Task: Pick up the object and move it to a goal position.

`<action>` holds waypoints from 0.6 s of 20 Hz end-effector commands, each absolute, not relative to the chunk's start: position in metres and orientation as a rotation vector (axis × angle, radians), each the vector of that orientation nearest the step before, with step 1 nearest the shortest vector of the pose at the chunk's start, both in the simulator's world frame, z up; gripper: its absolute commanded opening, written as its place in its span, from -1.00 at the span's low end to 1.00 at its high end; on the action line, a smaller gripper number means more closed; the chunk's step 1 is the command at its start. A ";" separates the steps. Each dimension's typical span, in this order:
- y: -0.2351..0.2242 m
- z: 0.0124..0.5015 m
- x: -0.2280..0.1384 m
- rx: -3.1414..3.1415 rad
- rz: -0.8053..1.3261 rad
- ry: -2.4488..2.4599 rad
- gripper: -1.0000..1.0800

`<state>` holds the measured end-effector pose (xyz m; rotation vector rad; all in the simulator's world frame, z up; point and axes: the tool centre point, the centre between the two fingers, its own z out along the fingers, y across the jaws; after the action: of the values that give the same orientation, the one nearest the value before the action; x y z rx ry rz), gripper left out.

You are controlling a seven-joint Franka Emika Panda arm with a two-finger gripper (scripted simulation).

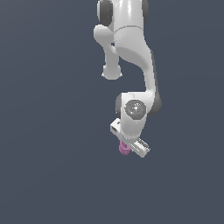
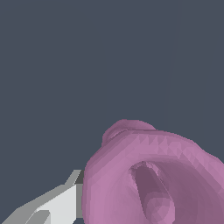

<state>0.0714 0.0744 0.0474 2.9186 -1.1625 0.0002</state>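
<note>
Where end effector [image 1: 131,148] hides object [image 1: 123,148]

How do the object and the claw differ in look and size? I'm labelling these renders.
The object is pink-purple; the claw is white. The object is much smaller than the claw in the exterior view. The object is rounded with a hollow; the claw is blocky and angular. They sit pressed together.

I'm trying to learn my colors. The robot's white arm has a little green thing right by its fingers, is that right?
Not quite: the little thing is pink-purple, not green. The exterior view shows it tucked beside the white arm's fingers, and the wrist view shows the same pink-purple thing up close, next to a grey-white finger. The rest is right.
</note>
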 end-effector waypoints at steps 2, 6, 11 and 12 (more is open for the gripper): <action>0.075 0.047 0.071 2.919 0.000 -1.162 -1.00; 0.075 0.047 0.071 2.919 0.000 -1.162 -1.00; 0.076 0.048 0.072 2.919 0.000 -1.162 -1.00; 0.078 0.049 0.072 2.919 0.000 -1.162 -1.00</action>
<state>0.0719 0.0758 0.0480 2.9184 -1.1626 -0.0002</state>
